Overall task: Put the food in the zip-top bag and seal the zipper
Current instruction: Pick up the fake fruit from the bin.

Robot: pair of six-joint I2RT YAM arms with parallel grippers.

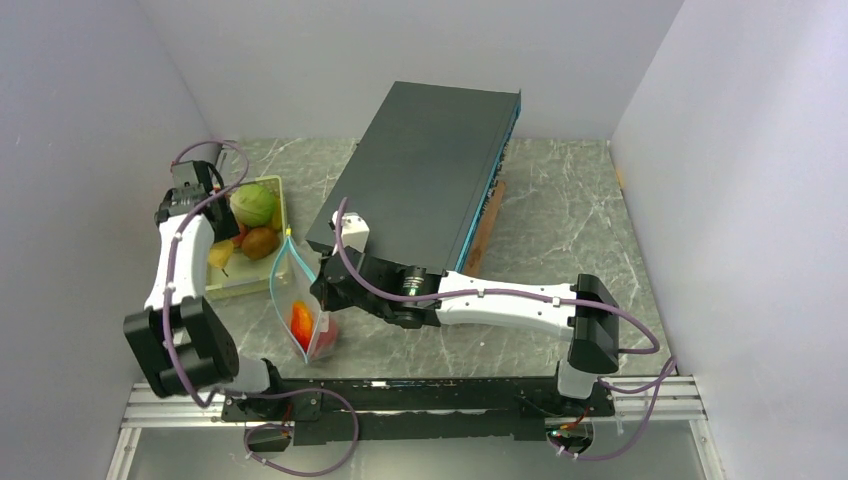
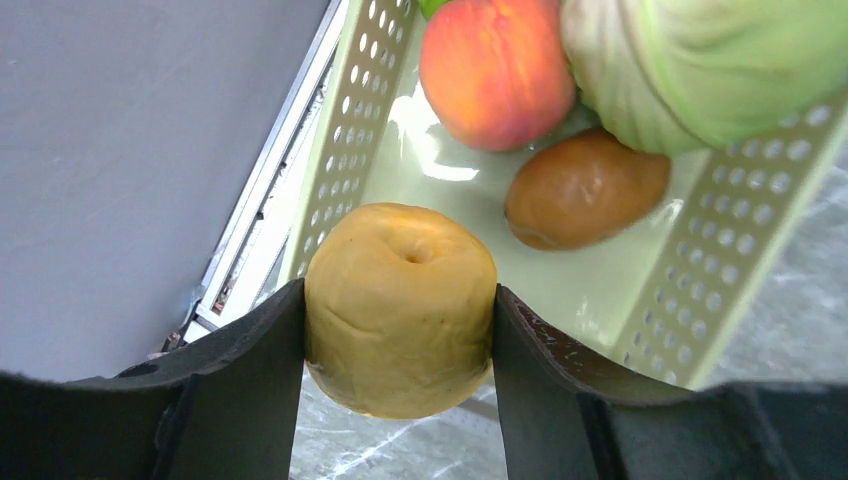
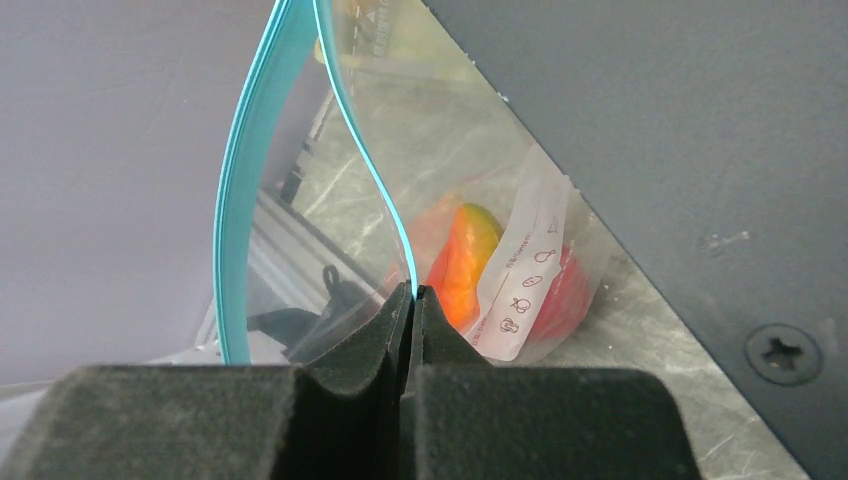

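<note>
Two pieces at least were already inside the zip-top bag [image 3: 420,130]: an orange-yellow piece [image 3: 462,260] and a red piece [image 3: 565,295], both low in the pouch where it rested on the counter [image 1: 560,230]. The bag stood between the basket [image 2: 740,230] and the dark slab [image 1: 420,170]. The right tool [image 3: 413,295] had its jaws pressed together on one side of the zipper [image 3: 232,200], so the teal strip gaped into an open loop above the fingers.

The left tool [image 2: 398,300] was clamped on a yellow piece [image 2: 400,330], one finger against each flank. This piece hung above the near corner of the basket; it had cleared the rim. Behind it in the basket lay a peach [image 2: 495,70], a green cabbage-like ball [image 2: 700,70] and a brown piece [image 2: 585,190], none of them touched by either tool.

By my reckoning the job was under half done. The yellow piece had yet to travel across to the open mouth, at least three more pieces waited in the basket, and the zipper had not been pressed shut anywhere along the length that showed.
</note>
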